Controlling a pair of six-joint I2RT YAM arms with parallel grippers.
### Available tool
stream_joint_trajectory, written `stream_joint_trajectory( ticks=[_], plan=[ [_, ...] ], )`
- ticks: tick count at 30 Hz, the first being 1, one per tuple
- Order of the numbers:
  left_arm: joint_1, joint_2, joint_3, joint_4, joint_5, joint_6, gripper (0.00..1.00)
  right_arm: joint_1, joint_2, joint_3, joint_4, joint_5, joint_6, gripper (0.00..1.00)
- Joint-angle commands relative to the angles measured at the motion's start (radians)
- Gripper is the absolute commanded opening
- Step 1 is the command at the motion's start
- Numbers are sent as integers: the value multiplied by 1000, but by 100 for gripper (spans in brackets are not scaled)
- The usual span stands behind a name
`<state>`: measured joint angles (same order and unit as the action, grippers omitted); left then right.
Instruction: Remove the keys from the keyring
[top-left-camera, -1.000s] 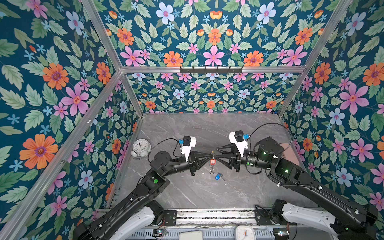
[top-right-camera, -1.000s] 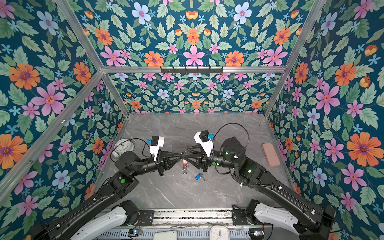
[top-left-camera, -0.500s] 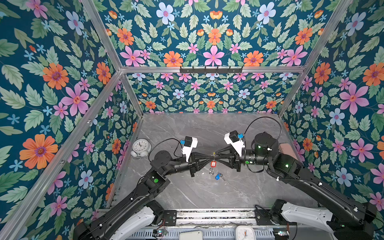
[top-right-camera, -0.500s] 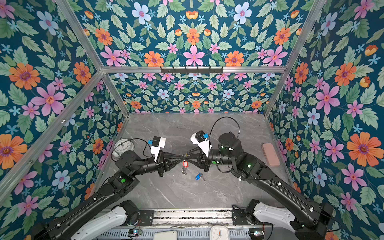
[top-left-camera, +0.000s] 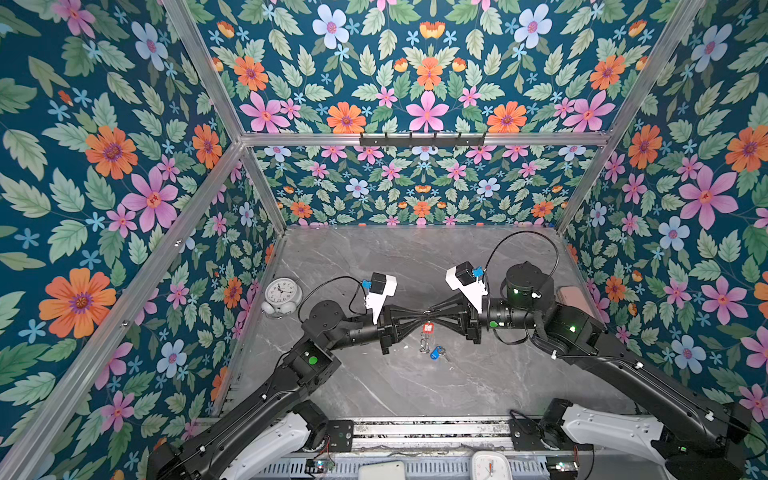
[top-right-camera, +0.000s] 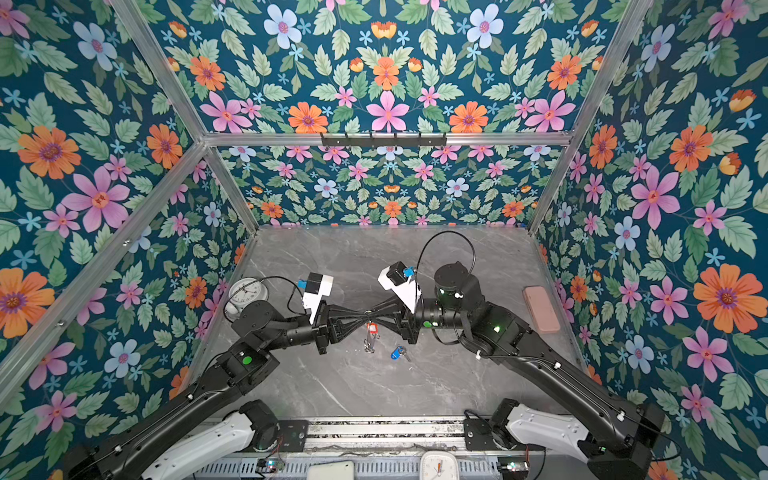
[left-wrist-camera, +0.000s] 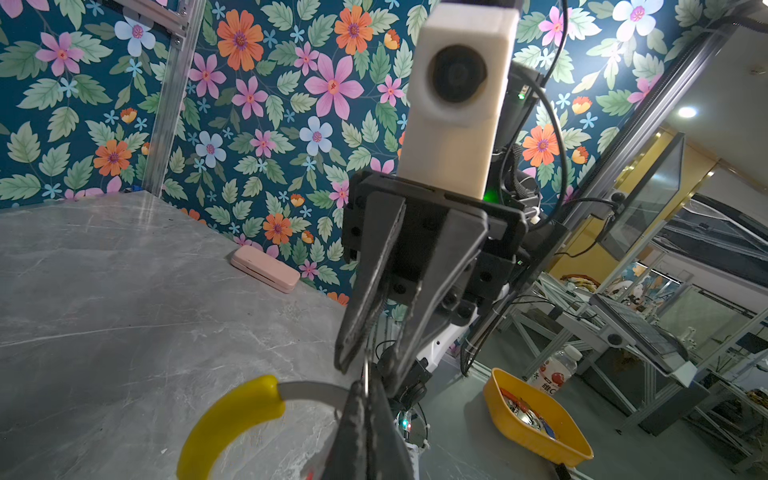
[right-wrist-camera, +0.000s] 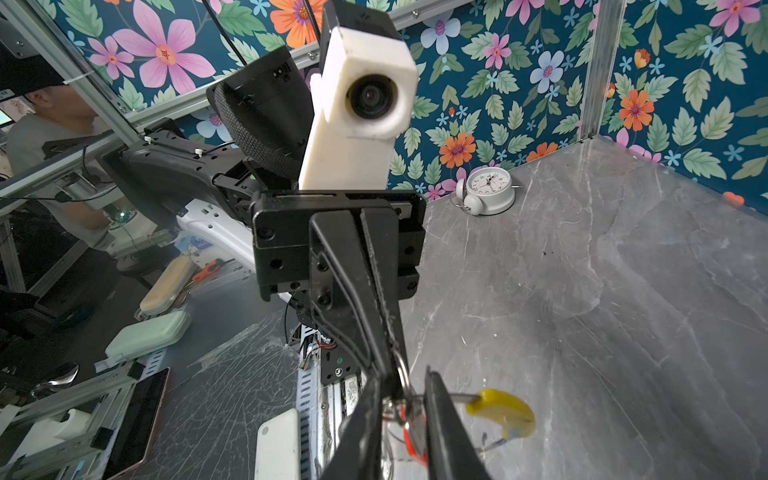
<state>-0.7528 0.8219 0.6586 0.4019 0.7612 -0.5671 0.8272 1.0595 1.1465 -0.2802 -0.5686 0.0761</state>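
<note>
Above the table's middle, both top views show my two grippers meeting tip to tip. My left gripper (left-wrist-camera: 365, 392) is shut on the grey hoop of the keyring (left-wrist-camera: 309, 390), just beside its yellow sleeve (left-wrist-camera: 228, 419). My right gripper (right-wrist-camera: 405, 401) faces it with its jaws narrowly apart. A small silver split ring (right-wrist-camera: 402, 376) and the red-tagged key's tag (right-wrist-camera: 412, 440) hang between those jaws. In a top view the red tag (top-left-camera: 427, 328) dangles under the tips. The blue-tagged key (top-left-camera: 435, 352) lies loose on the table just below.
A white alarm clock (top-left-camera: 280, 293) stands at the left wall. A pink case (top-right-camera: 540, 309) lies by the right wall. The grey marble table (top-left-camera: 374, 374) is walled by floral panels. A yellow bin (left-wrist-camera: 536, 419) sits outside the front edge.
My right gripper's jaws have narrowed around the split ring and red tag, and its wrist has turned a little. The left gripper has kept its hold on the hoop.
</note>
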Motion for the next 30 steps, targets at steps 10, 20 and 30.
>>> stream_joint_trajectory(
  ticks=[10,20,30],
  plan=[
    [2,6,11,40,27,-1,0,1,6,5,29,-6,5,9],
    [1,-6,19,-14,33,52,0,-59,30,-1,92,-164,142,0],
    [2,-27,64,-145,1,180,0,-104,68,-41,417,-464,514,0]
  ],
)
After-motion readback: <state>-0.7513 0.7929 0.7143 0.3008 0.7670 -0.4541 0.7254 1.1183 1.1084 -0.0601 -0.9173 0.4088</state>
